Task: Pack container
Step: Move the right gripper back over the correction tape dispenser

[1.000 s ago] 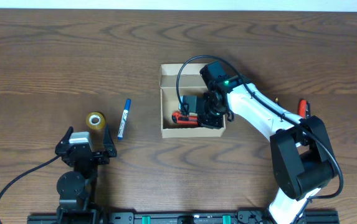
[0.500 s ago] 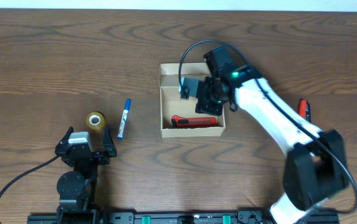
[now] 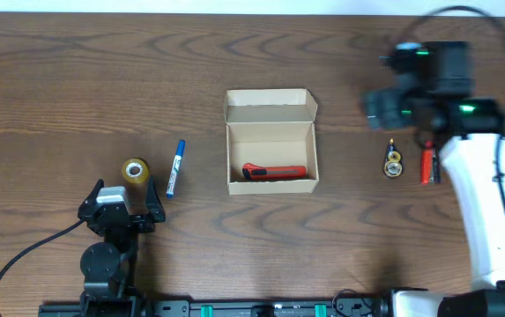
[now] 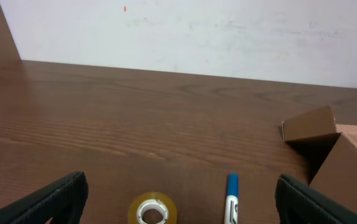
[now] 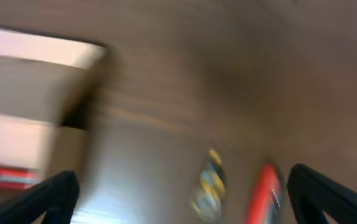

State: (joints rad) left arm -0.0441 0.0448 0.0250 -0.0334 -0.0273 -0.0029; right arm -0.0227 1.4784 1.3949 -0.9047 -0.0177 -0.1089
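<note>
Right claw (image 3: 382, 107), seemingly agape and empty, now clear of container (image 3: 271, 107), red tool (image 3: 274, 171) inside; left claw (image 3: 120, 201) agape.

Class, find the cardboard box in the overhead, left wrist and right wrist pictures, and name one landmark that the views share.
Overhead: the container sits at the centre, its lid flap open toward the top edge.
Left wrist: it is at the right edge, partly cut off, to the right of the blue marker.
Right wrist: it is blurred, at the left edge.
Shared landmark: the dark wooden table, seen in all three.
</note>
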